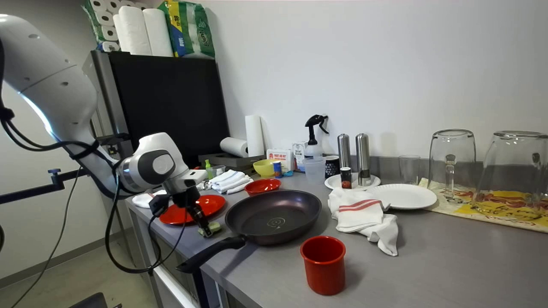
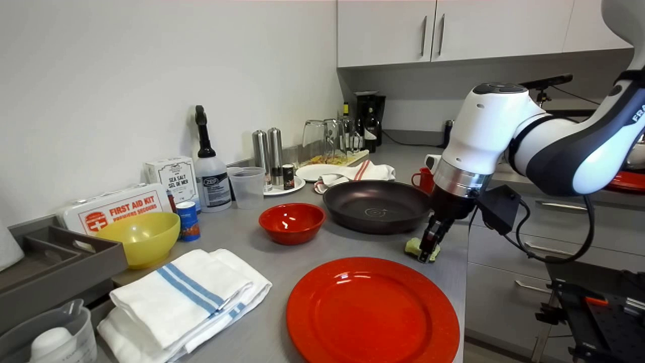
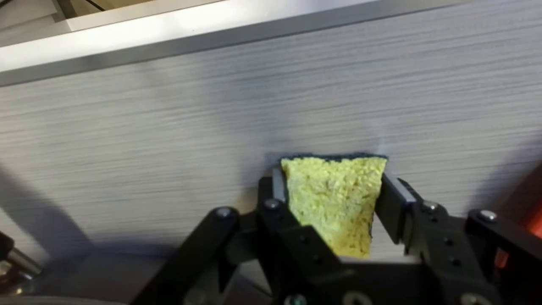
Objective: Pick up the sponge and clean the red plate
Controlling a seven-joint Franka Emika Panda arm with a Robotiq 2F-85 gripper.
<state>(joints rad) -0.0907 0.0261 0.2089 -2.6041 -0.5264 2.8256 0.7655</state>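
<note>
The red plate point(image 2: 373, 312) lies flat on the counter; it also shows in an exterior view point(image 1: 212, 204), partly behind the gripper. The yellow-green sponge point(image 3: 334, 199) has a dark backing and shows small in both exterior views point(image 1: 215, 226) point(image 2: 413, 247). It is at counter level between the plate and the pan, close to the counter's front edge. My gripper point(image 3: 332, 180) points down with one finger on each side of the sponge. Both finger pads touch it and its far edge looks slightly pinched. The gripper point(image 2: 427, 254) is beside the plate, not over it.
A black frying pan point(image 1: 274, 216) stands beside the gripper, its handle reaching over the counter edge. A red bowl point(image 2: 292, 224), a red cup point(image 1: 323, 265) and folded white towels point(image 2: 191, 292) are nearby. The counter edge point(image 3: 182, 46) runs close to the sponge.
</note>
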